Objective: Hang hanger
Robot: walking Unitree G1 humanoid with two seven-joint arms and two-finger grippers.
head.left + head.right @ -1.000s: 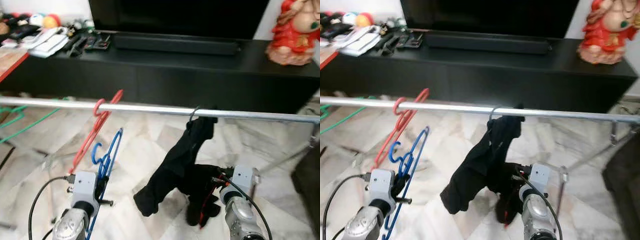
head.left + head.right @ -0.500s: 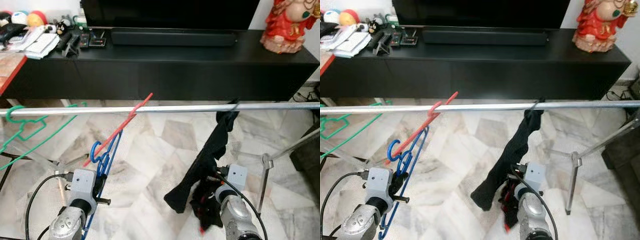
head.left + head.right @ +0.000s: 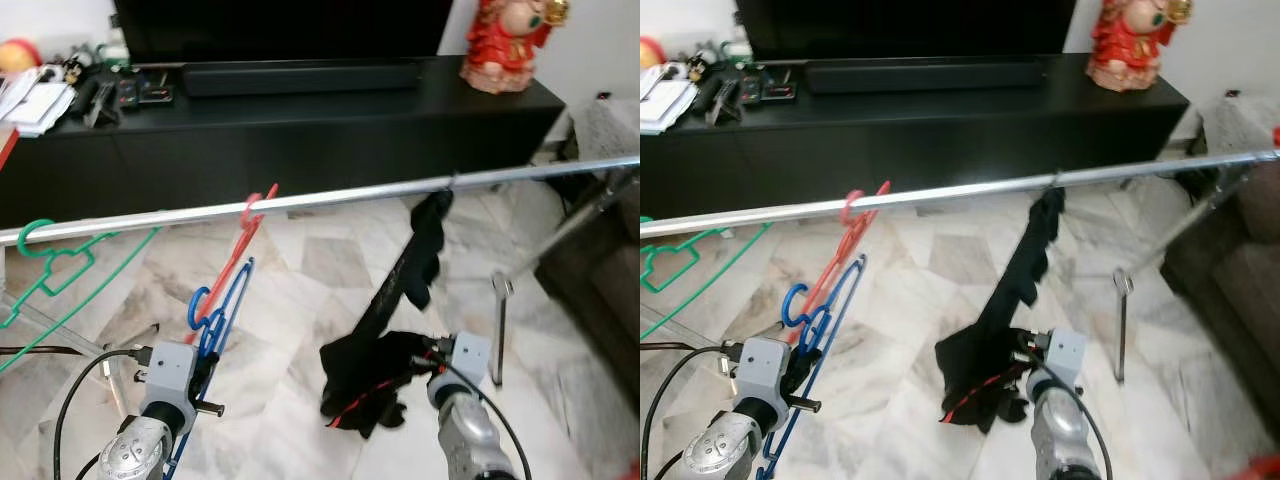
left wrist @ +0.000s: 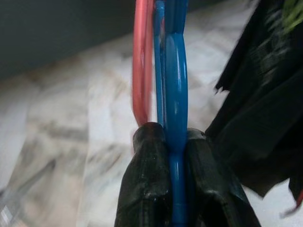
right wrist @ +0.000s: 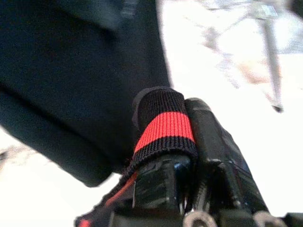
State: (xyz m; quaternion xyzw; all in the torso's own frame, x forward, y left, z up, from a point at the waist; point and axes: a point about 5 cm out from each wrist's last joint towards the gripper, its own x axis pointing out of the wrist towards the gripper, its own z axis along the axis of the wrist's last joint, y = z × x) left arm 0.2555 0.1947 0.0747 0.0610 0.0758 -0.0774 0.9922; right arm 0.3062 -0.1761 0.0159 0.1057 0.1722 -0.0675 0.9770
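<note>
We carry the blue hanger below the rail.
Left gripper pinches it (right gripper pinches the black garment); next, lift the hook over.

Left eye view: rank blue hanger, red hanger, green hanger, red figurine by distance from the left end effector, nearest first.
1. Blue hanger: gripped in the left end effector.
2. Red hanger: just beyond, hooked on the metal rail.
3. Green hanger: on the rail's far left end.
4. Red figurine: far right, on the black TV cabinet.
</note>
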